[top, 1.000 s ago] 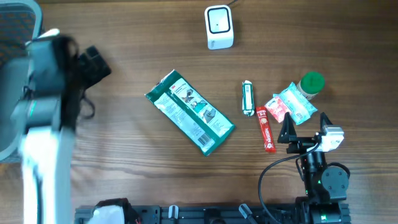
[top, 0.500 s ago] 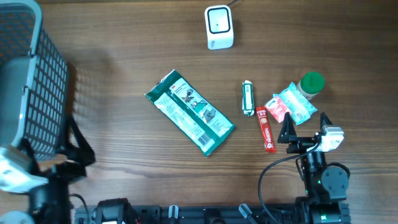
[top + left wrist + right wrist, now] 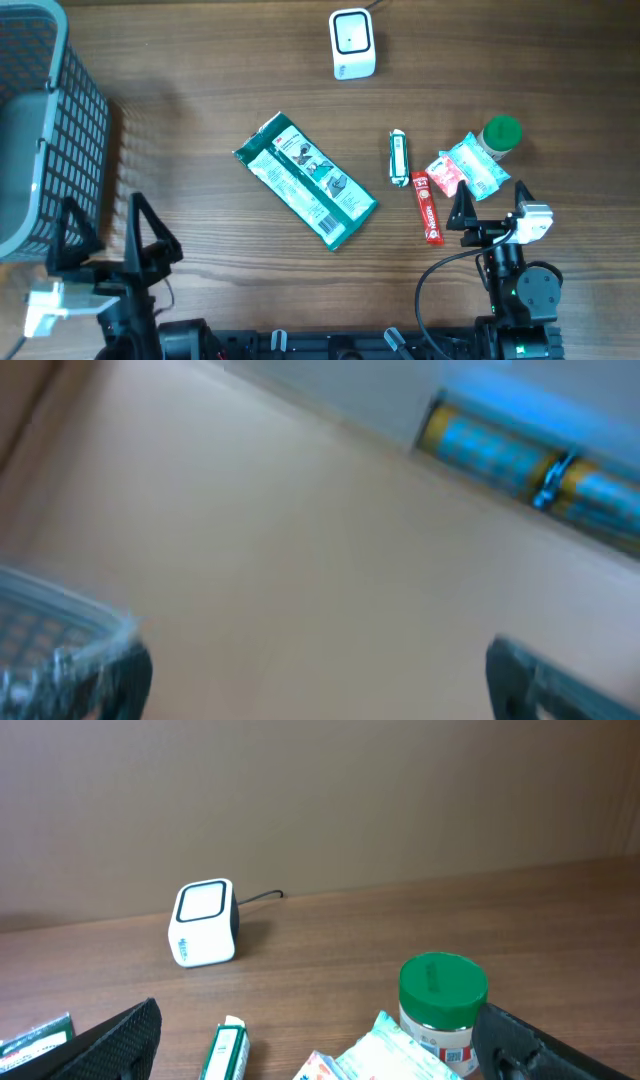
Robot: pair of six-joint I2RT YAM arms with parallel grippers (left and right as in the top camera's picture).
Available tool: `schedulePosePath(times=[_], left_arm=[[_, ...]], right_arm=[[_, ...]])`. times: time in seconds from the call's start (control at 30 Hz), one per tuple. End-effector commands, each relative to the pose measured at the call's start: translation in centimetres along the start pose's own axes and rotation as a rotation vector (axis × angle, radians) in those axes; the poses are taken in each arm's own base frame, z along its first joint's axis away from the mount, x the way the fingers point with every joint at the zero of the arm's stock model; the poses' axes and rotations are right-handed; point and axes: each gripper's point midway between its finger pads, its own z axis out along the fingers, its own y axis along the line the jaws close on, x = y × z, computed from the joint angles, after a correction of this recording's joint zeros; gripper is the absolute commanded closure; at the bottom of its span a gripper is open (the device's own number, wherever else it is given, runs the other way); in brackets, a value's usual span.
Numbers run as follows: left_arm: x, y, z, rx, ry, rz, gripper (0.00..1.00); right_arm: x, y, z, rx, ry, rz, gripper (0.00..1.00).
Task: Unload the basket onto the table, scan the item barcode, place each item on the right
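Observation:
The white barcode scanner (image 3: 352, 43) stands at the table's far edge, its window facing me, and it shows in the right wrist view (image 3: 205, 923) too. Several items lie on the table: a large green packet (image 3: 305, 180), a small green tube (image 3: 398, 158), a red stick (image 3: 428, 208), teal and pink sachets (image 3: 465, 170) and a green-lidded jar (image 3: 500, 135). My right gripper (image 3: 492, 203) is open just in front of the sachets, holding nothing. My left gripper (image 3: 108, 232) is open and empty at the front left, far from the items.
A grey mesh basket (image 3: 40, 130) fills the far left of the table. The left wrist view is blurred: bare pale surface, a basket edge (image 3: 45, 625) and a blue and yellow shape (image 3: 520, 455). The scanner's cable runs off the back edge.
My left arm has swung from over the basket down to the front left edge, uncovering the basket. The right arm and all the items have stayed put.

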Motion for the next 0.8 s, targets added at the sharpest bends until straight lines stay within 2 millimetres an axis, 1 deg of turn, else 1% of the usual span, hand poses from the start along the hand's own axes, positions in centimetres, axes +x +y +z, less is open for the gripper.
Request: schedulePosePath(times=[0.0,0.07,0.17,0.33,0.37,0.5,0.6,0.67,0.7,0.77], left_arm=[[2.4,-0.5,-0.3,0.111,-0.032,-0.003,0.00],[4.0,0.2,-0.4,0.116,-0.031,-0.014,0.00],[7.4,1.7,-0.7,0.090,0.037,-0.022,0.00],[11.5,3.6,-1.4,0.051,0.121,-0.024,0.00],[12.7,4.1,-1.6,0.038,0.149,-0.028,0.00],[15.8,5.6,-2.3,-0.024,0.281,-0.029,0.00],[19.3,7.5,-3.7,-0.107,0.430,-0.028,0.00],[22.0,9.0,-5.4,-0.177,0.557,-0.023,0.00],[22.8,9.4,-6.0,-0.198,0.593,-0.018,0.00],[23.2,9.4,-6.3,-0.174,0.620,0.055,0.00]], right_arm=[[-0.1,0.2,0.0,-0.013,-0.007,-0.012,0.00],[-0.1,0.2,0.0,-0.013,-0.007,-0.012,0.00],[-0.1,0.2,0.0,-0.013,-0.007,-0.012,0.00],[-0.1,0.2,0.0,-0.013,-0.007,-0.012,0.00],[-0.1,0.2,0.0,-0.013,-0.007,-0.012,0.00],[-0.1,0.2,0.0,-0.013,-0.007,-0.012,0.00],[-0.1,0.2,0.0,-0.013,-0.007,-0.012,0.00],[-0.1,0.2,0.0,-0.013,-0.007,-0.012,0.00],[-0.2,0.2,0.0,-0.013,-0.007,-0.012,0.00],[-0.1,0.2,0.0,-0.013,-0.007,-0.012,0.00]])
